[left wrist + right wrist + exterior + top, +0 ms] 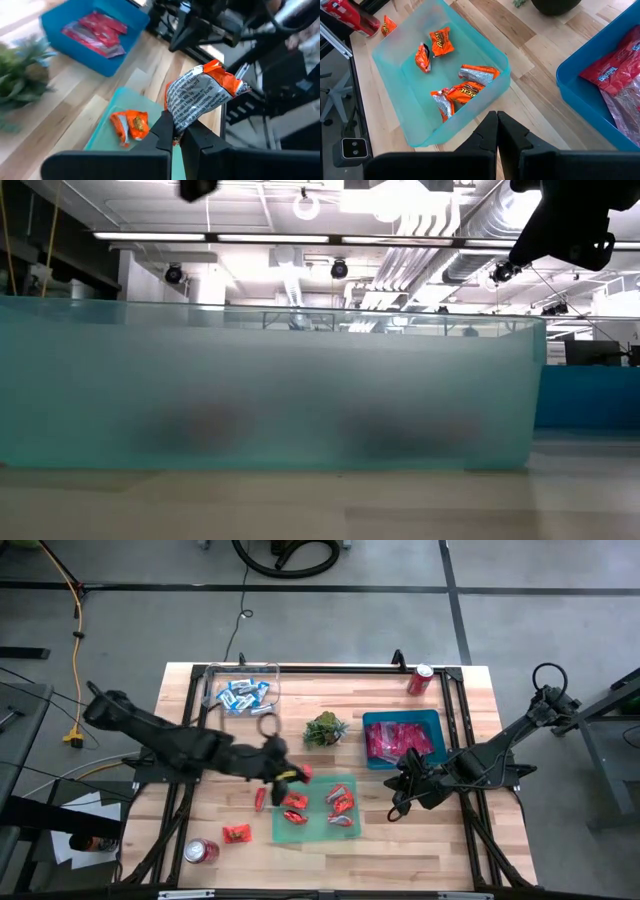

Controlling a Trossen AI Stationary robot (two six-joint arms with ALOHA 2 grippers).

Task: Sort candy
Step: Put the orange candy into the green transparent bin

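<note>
An orange-wrapped candy (205, 95) is pinched by one end in the closed left gripper (290, 776), held well above the near-left corner of the teal tray (347, 783). It is carried high, likely so the tray wall is cleared before release. Five orange pieces (462, 92) already lie in the tray; two more (237, 833) are left on the table (480, 840) beside it. The right gripper (403, 783) is parked empty and shut to the tray's right, presumably kept clear of the drop.
</note>
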